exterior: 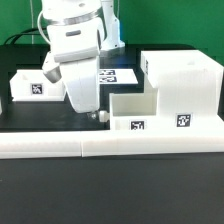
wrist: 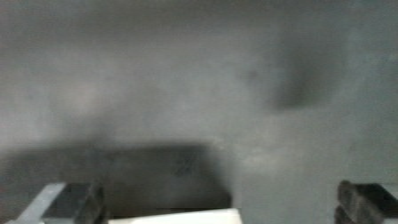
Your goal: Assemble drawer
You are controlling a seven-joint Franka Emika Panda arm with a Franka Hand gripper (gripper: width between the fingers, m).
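Note:
The cube-shaped white housing [exterior: 182,85] stands at the exterior view's right with a tag on its front. One shallow tray [exterior: 134,112] lies against its left side. The second tray [exterior: 30,86] lies at the far left. My gripper [exterior: 96,114] points down, low over the table, just left of the middle tray and between the two trays. In the wrist view my gripper [wrist: 221,204] has its two dark fingers [wrist: 71,204] far apart. A white edge [wrist: 169,217] shows between them; I cannot tell which part it belongs to.
The long low white border bar [exterior: 110,146] runs along the front of the table. The marker board [exterior: 112,74] lies flat at the back, partly behind the arm. The table [wrist: 196,90] under the wrist camera is dark grey and blurred.

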